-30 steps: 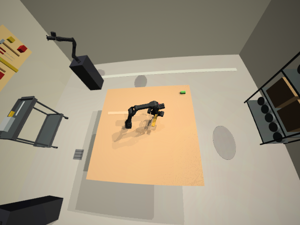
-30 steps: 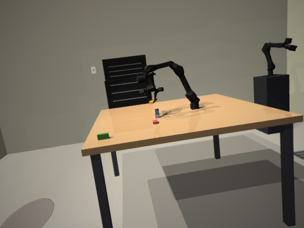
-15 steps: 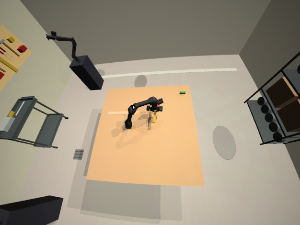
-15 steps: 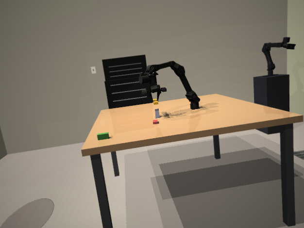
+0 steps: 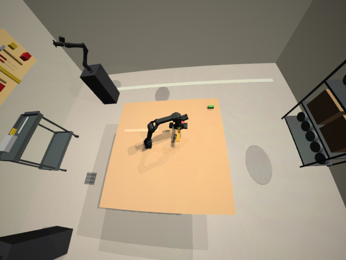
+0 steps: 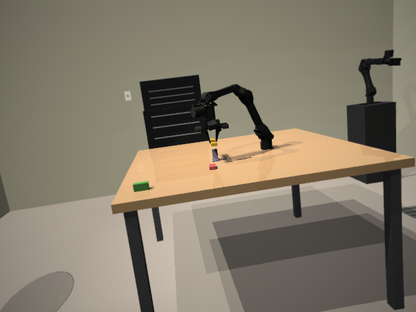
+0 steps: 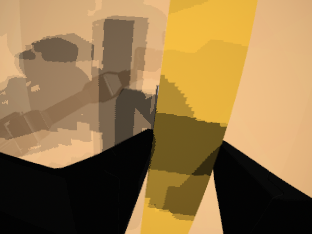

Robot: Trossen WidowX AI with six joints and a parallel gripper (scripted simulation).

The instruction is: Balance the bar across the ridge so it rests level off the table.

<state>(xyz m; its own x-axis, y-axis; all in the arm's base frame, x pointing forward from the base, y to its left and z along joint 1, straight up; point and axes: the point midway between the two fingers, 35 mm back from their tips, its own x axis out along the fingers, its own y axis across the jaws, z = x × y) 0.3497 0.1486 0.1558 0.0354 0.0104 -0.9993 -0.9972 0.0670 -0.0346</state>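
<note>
My gripper (image 6: 212,139) (image 7: 184,142) is shut on the yellow bar (image 5: 178,135) (image 6: 214,143) (image 7: 205,85), which runs lengthwise between the fingers in the wrist view. The bar is held above the table and is seen nearly end-on in the exterior view. The blue-grey ridge (image 6: 214,155) stands upright on the table. In the exterior view it shows below the bar, with a small gap between them. In the top view and the wrist view the bar hides most of the ridge, so I cannot tell how well they are lined up.
A red block (image 5: 182,122) (image 6: 212,166) lies near the ridge, partly hidden by the gripper in the top view. A green block (image 5: 210,107) (image 6: 140,186) lies near a table corner. A pale strip (image 5: 135,130) lies near the arm's base.
</note>
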